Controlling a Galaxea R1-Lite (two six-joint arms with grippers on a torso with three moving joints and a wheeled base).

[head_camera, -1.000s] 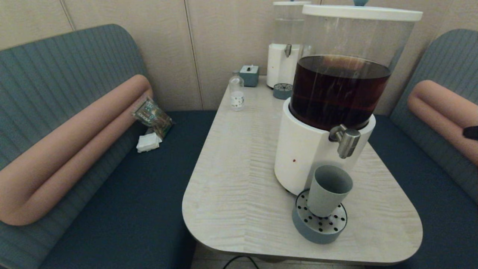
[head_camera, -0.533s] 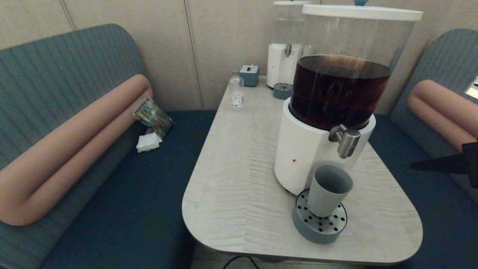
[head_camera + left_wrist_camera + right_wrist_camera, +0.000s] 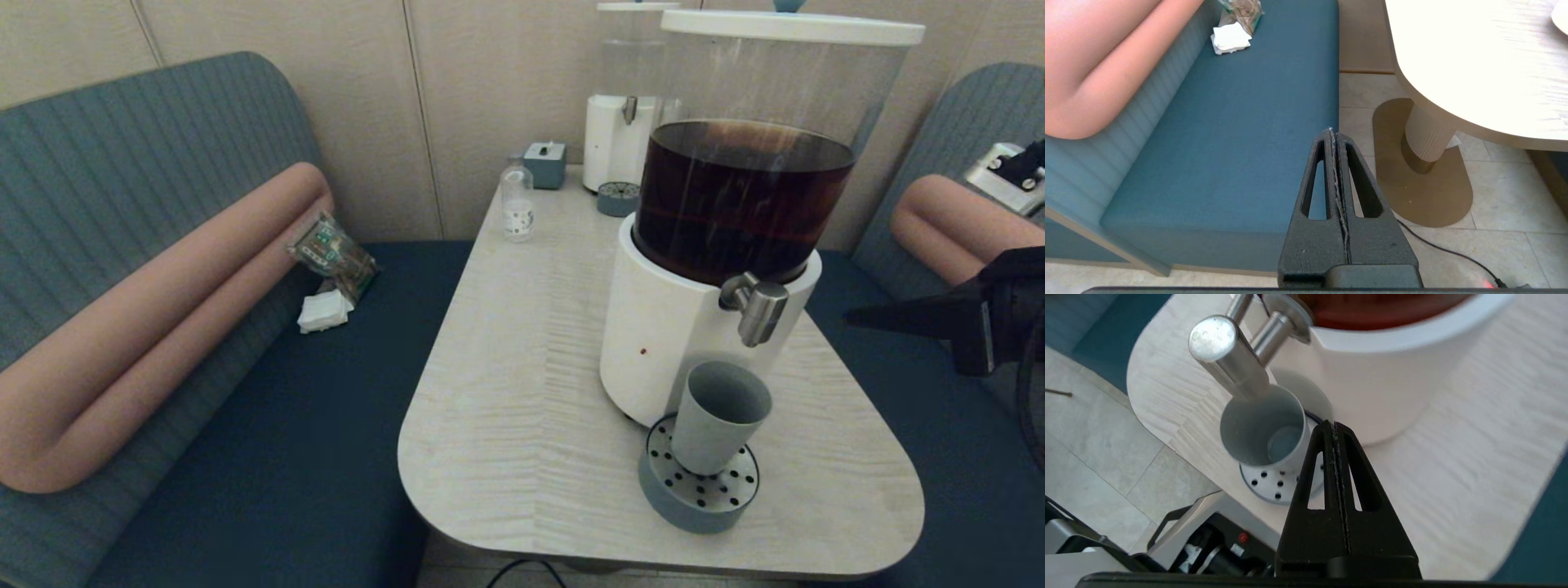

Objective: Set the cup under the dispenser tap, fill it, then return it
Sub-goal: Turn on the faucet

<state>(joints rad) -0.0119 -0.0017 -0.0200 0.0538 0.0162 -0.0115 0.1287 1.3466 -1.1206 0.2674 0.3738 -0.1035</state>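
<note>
Booth table point(image 3: 531, 392), pale wood – the cup point(image 3: 718, 416) upright on the drip tray point(image 3: 694, 502), directly under the dispenser tap point(image 3: 758, 306). Right gripper point(image 3: 853, 317) clenched, empty, off to the tap's side. Left gripper point(image 3: 1332, 132) clenched, empty – above table height, in front of the table and bench.

The pale table point(image 3: 522, 392) (wood-grained) bears two dispensers point(image 3: 702, 327), drip trays point(image 3: 694, 498), bottle point(image 3: 517, 204).
</note>
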